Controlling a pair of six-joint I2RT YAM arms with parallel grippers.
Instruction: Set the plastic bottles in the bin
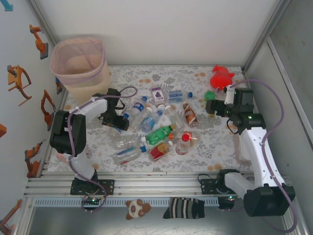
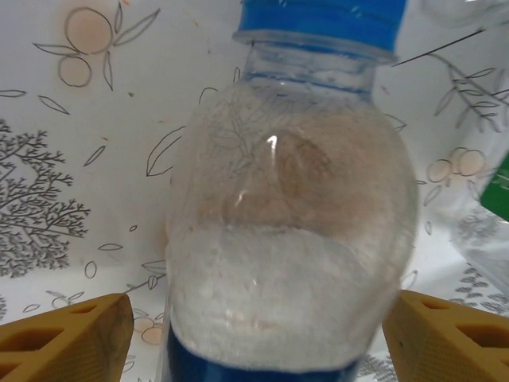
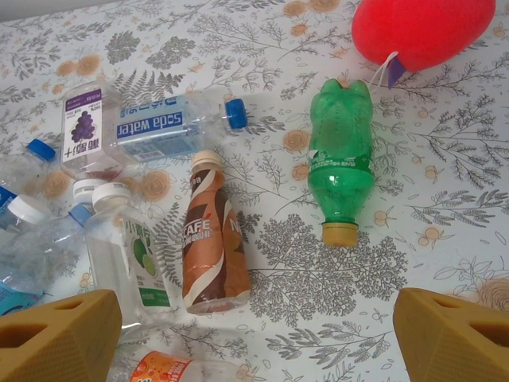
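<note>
Several plastic bottles [image 1: 159,125] lie scattered in the middle of the flowered table. The bin [image 1: 80,66], beige with a pinkish bag, stands at the far left corner. My left gripper [image 1: 119,121] sits low at the left edge of the pile. In its wrist view a clear bottle with a blue cap and blue label [image 2: 290,215] lies between its spread fingers [image 2: 71,338]; the left finger stands apart from it. My right gripper [image 3: 254,334] hangs open over bare tablecloth. Ahead of it lie a green bottle [image 3: 340,155] and a brown café bottle [image 3: 213,239].
A red plush toy [image 1: 221,77] lies at the far right, just beyond the green bottle. A small plush [image 1: 137,208] and a striped cloth [image 1: 185,208] rest below the arm rail. Orange tools hang on the left wall [image 1: 19,78]. White walls enclose the table.
</note>
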